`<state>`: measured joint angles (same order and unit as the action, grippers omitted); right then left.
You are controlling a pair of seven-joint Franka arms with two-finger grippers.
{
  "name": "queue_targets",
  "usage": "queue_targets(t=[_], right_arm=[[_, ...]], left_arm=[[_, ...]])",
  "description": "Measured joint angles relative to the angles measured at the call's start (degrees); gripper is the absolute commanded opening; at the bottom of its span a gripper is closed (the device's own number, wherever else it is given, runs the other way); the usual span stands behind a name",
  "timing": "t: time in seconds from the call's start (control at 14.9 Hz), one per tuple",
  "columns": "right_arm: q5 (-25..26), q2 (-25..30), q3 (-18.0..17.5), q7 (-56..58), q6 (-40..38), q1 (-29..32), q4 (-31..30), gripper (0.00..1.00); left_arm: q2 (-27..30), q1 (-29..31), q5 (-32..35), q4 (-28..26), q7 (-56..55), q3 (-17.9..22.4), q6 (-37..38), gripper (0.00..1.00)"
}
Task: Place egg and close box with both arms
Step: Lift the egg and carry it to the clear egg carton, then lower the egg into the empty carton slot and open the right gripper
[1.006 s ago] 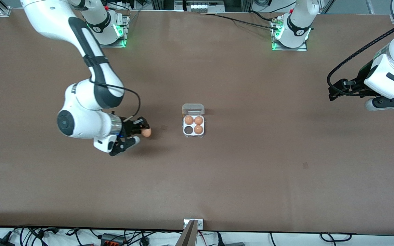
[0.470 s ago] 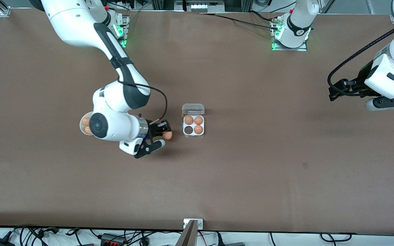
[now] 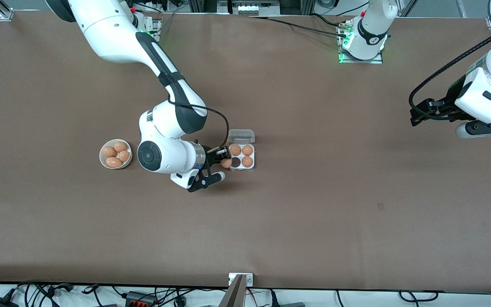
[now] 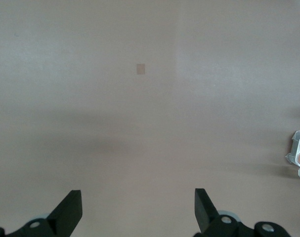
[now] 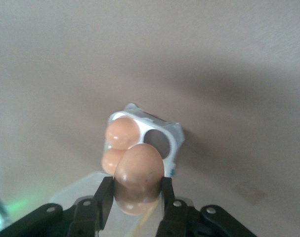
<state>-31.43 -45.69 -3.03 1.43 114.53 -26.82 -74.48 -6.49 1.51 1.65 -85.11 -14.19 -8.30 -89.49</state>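
My right gripper [image 3: 225, 163] is shut on a tan-brown egg [image 3: 226, 163] and holds it at the edge of the clear box [image 3: 241, 169], on the side toward the right arm's end. The box lid [image 3: 241, 136] lies open. Three cells hold eggs, and the one empty cell [image 3: 235, 162] is next to the held egg. In the right wrist view the egg [image 5: 139, 173] sits between the fingers of the right gripper [image 5: 138, 186], over the box [image 5: 173, 143]. My left gripper [image 3: 420, 114] is open and empty, and it waits over the left arm's end of the table.
A round white bowl [image 3: 103, 162] with several eggs stands toward the right arm's end, level with the box. A small tape mark [image 3: 380, 207] lies on the brown table. The left wrist view shows bare table and the box edge [image 4: 295, 148].
My right arm has carried the egg from over the bowl's area across to the box's edge, uncovering the bowl. The left arm has not moved.
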Motion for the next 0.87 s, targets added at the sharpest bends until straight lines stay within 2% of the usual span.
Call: queue_targets(t=[0.13, 0.67, 0.87], right_arm=[[-2.3, -0.7, 0.0, -0.8, 0.0, -0.3, 0.0, 0.05], [-2.7, -2.5, 0.0, -9.0, 0.1, -1.2, 0.3, 0.05], [-4.8, -2.8, 0.1, -11.3, 0.3, -1.1, 0.4, 0.05]], left_arm=[[0.0, 0.2, 0.0, 0.0, 0.0, 0.1, 0.0, 1.00], [0.0, 0.2, 0.0, 0.0, 0.0, 0.1, -0.1, 1.00], [0.0, 0.2, 0.0, 0.0, 0.0, 0.1, -0.1, 1.00]])
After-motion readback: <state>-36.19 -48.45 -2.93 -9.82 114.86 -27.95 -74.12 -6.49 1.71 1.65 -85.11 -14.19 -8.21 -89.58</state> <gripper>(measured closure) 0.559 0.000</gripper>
